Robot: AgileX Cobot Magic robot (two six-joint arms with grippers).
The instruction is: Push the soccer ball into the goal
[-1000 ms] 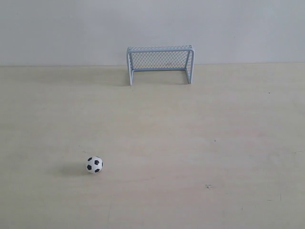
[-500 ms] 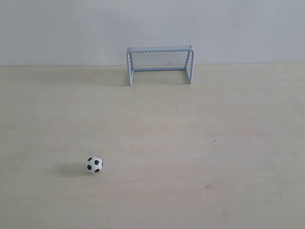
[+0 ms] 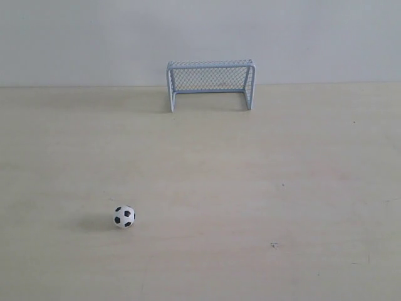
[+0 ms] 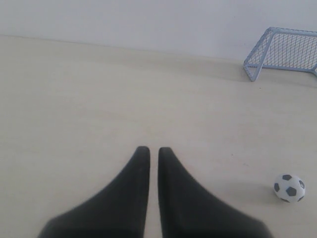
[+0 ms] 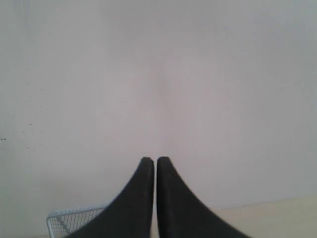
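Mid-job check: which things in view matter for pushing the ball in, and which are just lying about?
For the job: soccer ball; goal.
Just there: tabletop; back wall; small dark specks on the tabletop.

Surface (image 3: 263,188): pale beige, faint wood grain, matte finish. Runs back to wall (image 3: 188,31), plain grey-white; the two meet along a straight horiz. line. Tiny dark specks on surface, all right of centre in ext. view: one near front (image 3: 274,245), one mid-depth (image 3: 282,184), one further back twd right edge (image 3: 353,122). Right wrist view: a few pin-size dark dots (image 5: 4,139) on wall.
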